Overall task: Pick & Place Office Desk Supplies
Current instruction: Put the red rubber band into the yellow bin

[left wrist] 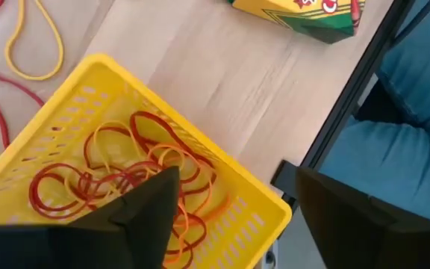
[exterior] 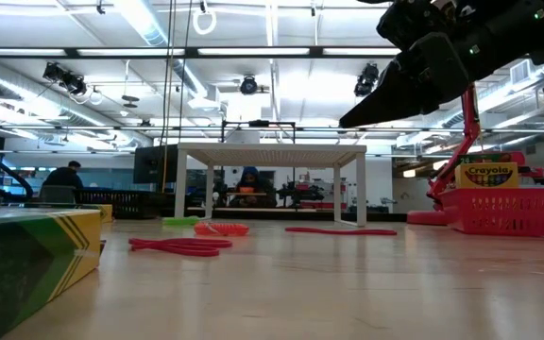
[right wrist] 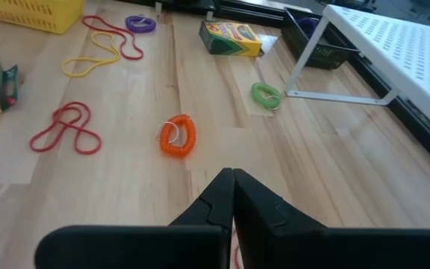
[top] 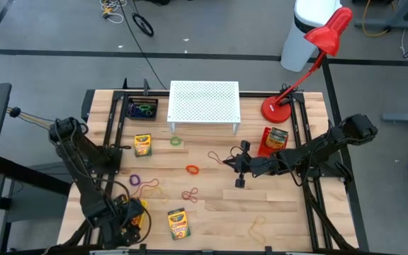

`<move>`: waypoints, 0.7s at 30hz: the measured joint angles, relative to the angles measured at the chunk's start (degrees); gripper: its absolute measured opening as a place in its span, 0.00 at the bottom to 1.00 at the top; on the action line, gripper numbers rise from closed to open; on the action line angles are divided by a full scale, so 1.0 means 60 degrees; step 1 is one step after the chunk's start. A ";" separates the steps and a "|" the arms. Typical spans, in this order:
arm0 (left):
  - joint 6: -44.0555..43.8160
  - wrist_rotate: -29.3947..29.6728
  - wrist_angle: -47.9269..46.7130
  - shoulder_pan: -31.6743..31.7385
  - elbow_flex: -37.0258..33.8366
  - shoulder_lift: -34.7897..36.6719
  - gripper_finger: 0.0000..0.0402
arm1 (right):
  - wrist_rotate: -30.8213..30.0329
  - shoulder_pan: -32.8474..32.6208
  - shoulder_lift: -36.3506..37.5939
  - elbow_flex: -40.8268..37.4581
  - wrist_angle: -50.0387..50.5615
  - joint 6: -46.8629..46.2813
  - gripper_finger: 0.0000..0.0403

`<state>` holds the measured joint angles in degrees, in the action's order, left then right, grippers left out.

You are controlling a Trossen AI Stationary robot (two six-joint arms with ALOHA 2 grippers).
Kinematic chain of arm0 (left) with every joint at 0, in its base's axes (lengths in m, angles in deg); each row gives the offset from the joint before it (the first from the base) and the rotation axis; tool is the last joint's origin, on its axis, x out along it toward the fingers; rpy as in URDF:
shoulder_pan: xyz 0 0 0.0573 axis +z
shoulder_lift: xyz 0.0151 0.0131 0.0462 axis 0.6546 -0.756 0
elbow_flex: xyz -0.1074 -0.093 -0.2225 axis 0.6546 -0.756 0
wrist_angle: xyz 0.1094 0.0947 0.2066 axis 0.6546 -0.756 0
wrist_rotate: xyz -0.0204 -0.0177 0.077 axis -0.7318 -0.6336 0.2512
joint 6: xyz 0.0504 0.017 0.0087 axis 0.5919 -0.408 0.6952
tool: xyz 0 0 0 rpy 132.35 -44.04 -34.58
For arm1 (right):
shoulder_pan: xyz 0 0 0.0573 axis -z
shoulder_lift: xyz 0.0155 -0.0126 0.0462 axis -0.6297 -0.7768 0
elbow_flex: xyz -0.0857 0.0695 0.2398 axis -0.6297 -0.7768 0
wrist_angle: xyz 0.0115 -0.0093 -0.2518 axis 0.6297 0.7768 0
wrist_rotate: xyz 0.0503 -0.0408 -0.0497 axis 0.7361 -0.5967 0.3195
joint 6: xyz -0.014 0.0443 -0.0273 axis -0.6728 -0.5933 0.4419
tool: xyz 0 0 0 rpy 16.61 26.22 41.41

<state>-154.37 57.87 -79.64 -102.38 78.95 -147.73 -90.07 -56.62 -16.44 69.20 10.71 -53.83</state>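
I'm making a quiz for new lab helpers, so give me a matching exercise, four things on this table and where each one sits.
Things:
1. red and yellow rubber bands
2. crayon box
3. green loop
4. orange loop

Places:
A. beside the white stand's leg
B. in the yellow basket
C. on open wood ahead of the right gripper
D. upright in the red basket

Pairs: 1-B, 2-D, 3-A, 4-C

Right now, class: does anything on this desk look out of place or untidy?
Yes. Rubber bands and an orange coil loop lie loose on the wooden table, though the yellow basket under the open left gripper already holds bands. Crayon boxes lie scattered flat.
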 joint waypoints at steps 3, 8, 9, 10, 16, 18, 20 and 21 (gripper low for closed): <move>0.0101 0.0699 -0.0008 -0.0011 0.0000 0.0005 0.60 | 0.0074 -0.0004 0.0000 0.0000 -0.0025 -0.0049 0.04; 0.0688 0.2789 0.0039 -0.0044 -0.0003 0.0582 0.41 | 0.0082 -0.0001 0.0000 0.0000 -0.0145 -0.0049 0.04; 0.0900 0.3050 0.0053 -0.0011 0.0000 0.0709 0.36 | 0.0084 -0.0004 0.0000 0.0000 -0.0231 -0.0049 0.04; 0.1133 0.3258 0.0046 0.0023 0.0000 0.0790 0.30 | 0.0084 0.0000 0.0000 0.0002 -0.0303 -0.0053 0.04; 0.3094 0.4466 0.0051 0.0433 -0.0004 0.1104 0.02 | 0.0085 -0.0001 0.0000 0.0004 -0.0361 -0.0053 0.04; 0.3753 0.4457 0.0038 0.0693 -0.0006 0.1079 0.02 | 0.0085 -0.0002 0.0000 0.0004 -0.0374 -0.0055 0.04; 0.4454 0.4406 0.0378 0.1008 -0.0051 0.1082 0.01 | 0.0085 -0.0003 0.0000 0.0004 -0.0398 -0.0054 0.04; 0.4984 0.4291 0.0919 0.1192 -0.0191 0.1101 0.01 | 0.0085 -0.0003 0.0000 0.0004 -0.0429 -0.0053 0.04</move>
<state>-124.46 83.61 -74.12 -95.23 77.80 -141.13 -89.56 -56.63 -16.44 69.22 8.13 -54.15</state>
